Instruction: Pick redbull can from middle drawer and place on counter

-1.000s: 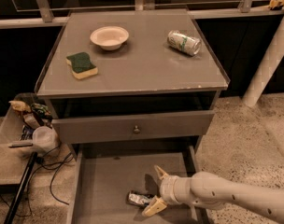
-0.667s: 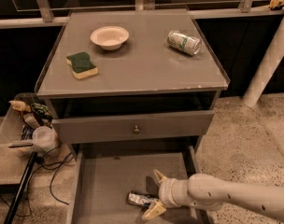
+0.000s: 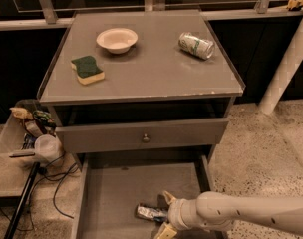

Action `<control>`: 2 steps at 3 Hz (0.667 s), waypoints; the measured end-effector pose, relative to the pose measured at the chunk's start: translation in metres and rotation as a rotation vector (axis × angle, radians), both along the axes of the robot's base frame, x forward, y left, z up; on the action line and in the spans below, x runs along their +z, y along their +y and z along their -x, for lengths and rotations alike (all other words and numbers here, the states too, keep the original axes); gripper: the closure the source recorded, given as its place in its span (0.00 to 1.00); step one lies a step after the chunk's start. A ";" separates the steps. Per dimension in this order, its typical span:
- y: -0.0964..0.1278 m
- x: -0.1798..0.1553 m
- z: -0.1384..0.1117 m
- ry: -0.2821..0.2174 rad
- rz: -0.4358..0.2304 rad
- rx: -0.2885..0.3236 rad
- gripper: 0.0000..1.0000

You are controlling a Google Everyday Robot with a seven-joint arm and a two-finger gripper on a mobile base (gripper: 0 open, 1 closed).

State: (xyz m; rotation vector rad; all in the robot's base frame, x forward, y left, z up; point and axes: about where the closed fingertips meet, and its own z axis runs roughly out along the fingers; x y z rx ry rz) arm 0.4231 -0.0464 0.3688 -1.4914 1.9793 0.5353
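Gripper (image 3: pixel 165 214) fingers spread, straddling dented silver redbull can (image 3: pixel 147 212) in grey middle drawer (image 3: pixel 116 193).

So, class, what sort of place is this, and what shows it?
Probably a robot test space, not a home kitchen: a lone grey cabinet on speckled floor, loose cables beside it, and the claw open at the redbull can in the middle drawer.

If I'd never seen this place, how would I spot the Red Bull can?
Start at the grey counter, then look down to the middle drawer pulled out below it. The redbull can lies on its side on the drawer floor, between the spread fingers of the gripper. It is slim and silvery, unlike the white-and-green can up top.
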 end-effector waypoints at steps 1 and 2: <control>0.000 0.000 0.000 0.000 0.000 0.000 0.17; 0.000 0.000 0.000 0.000 0.000 0.000 0.41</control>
